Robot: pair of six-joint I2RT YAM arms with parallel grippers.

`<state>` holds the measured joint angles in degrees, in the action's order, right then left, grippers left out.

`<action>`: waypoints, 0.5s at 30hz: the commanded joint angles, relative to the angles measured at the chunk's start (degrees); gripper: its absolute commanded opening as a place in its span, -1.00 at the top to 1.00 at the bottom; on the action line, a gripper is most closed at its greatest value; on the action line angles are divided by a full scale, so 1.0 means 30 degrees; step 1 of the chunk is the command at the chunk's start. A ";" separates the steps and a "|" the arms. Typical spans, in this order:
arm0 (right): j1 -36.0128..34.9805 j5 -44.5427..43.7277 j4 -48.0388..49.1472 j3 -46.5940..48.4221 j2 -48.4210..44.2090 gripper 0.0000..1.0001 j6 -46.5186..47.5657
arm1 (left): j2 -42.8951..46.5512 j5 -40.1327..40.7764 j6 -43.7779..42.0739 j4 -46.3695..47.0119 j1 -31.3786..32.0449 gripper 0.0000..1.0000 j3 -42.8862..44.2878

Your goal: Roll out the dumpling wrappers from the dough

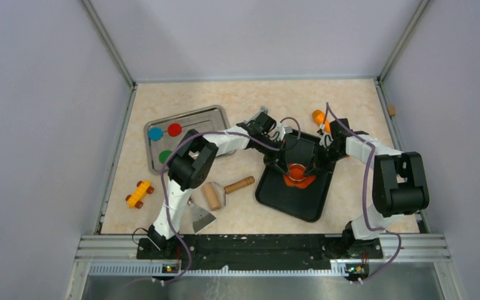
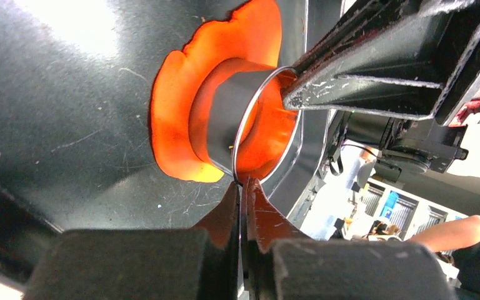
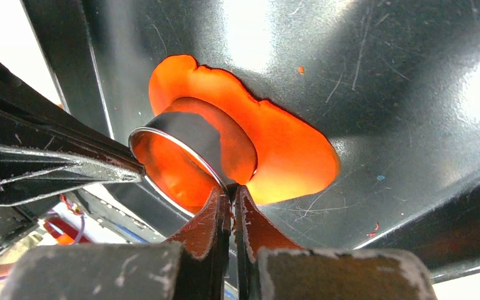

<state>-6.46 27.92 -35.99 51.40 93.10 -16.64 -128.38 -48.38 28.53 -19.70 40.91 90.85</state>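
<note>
- Left side of the table: a yellow toy car (image 1: 139, 193) and a steel tray (image 1: 207, 116) carrying coloured discs are noted, well apart from the work area.
- Near centre-left: a scraper (image 1: 201, 217) and a wooden rolling pin (image 1: 239, 184) lie on the table just left of the black tray (image 1: 294, 203); neither is held.
- Left gripper (image 2: 244, 190): clenched on the thin rim of the ring cutter (image 2: 225, 119), with its jaws pressed together on the metal edge.
- Task item: the orange dough (image 2: 175, 125) lies as a flattened, irregular sheet on the floor of the black tray, with the ring cutter standing on it, nearer one edge of the sheet.
- Whether the cutter has gone fully through the sheet cannot be judged, since the depth of the cut is hidden in every view.
- Right gripper (image 3: 231, 194): likewise pinched shut on the cutter rim, on the side opposite the left gripper.
- Handling judgement, dough: soft, light and easily torn or stretched. It is likely to stick to the cutter wall, and lifting by its edges is not advised.
- Handling judgement, cutter: stiff, thin-walled and smooth, so liable to slip or tip under uneven force. The rim, held on two opposing sides as at present, is the sound place for a grip.
</note>
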 commanded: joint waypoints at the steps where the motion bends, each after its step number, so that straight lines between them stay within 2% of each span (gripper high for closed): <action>1: -0.0856 -0.0362 -0.0967 -0.2443 0.1549 1.00 -0.0877 | -0.1900 0.5789 -0.2292 0.0167 -0.0655 1.00 0.0929; 9: -0.1805 0.0884 -0.1569 -0.3148 0.0607 1.00 -0.2311 | -0.2442 0.5632 -0.2567 -0.0121 -0.0666 1.00 0.1797; 15: -0.1101 -0.0664 -0.1220 -0.1454 0.1689 1.00 -0.1331 | -0.2222 0.4826 -0.2062 0.0006 -0.0635 1.00 0.1051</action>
<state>-6.92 29.65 -33.71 48.80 91.68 -23.44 -130.78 -48.73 26.15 -25.87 39.64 96.01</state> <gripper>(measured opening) 0.011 0.008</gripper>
